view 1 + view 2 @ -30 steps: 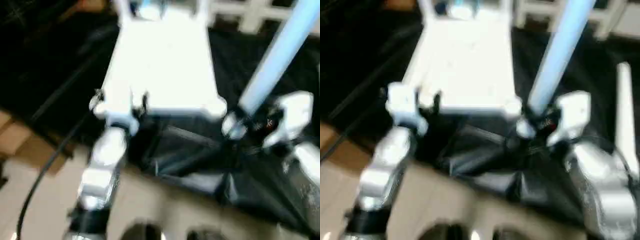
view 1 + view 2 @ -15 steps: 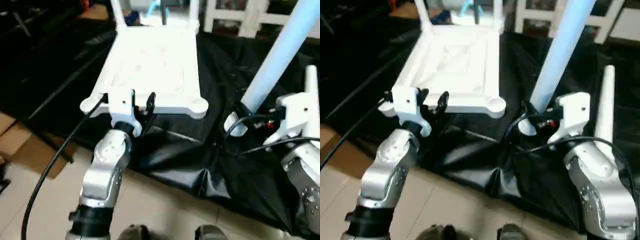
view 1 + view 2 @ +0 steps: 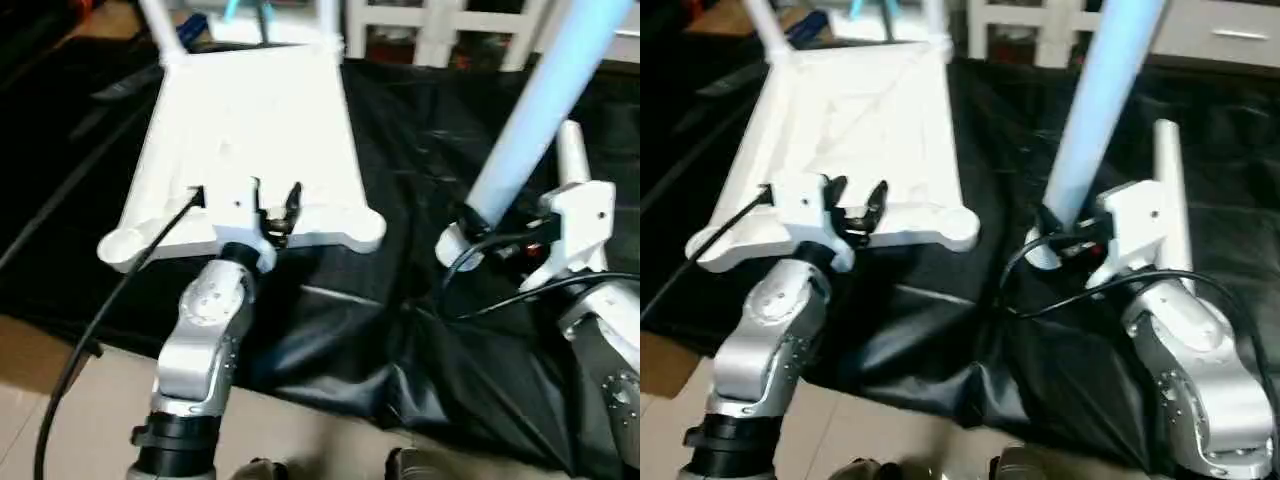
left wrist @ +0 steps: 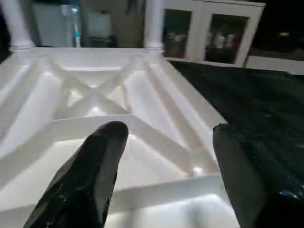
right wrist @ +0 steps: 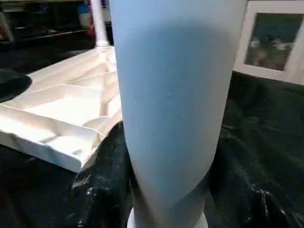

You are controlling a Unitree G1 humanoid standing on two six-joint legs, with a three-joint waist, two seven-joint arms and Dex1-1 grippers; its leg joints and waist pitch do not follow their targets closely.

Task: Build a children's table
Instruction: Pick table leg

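The children's table top point(image 3: 855, 130) lies upside down on a black sheet point(image 3: 970, 320), its X-ribbed underside facing up. Two legs already stand in the far corner sockets; the two near corner sockets look empty. The left tool point(image 3: 852, 205) hovers at the near edge of the top with its black fingers point(image 4: 95, 166) spread, gripping nothing; the left wrist view shows them apart above the near rib. The right tool point(image 3: 480, 225) pinches a third leg point(image 3: 545, 105) near its lower end, holding it about upright off the sheet beside the near right corner socket point(image 3: 365, 228). A fourth leg point(image 3: 1170, 190) lies on the sheet behind the right arm.

The risks, as I judge them: the held leg is long and gripped low, so it could swing or slip in the grip as it moves. If brought in tilted, its end may catch the socket rim rather than seat. With the left tool not bracing it, the top could slide on the slick sheet under the push. The right arm could also knock the loose leg.
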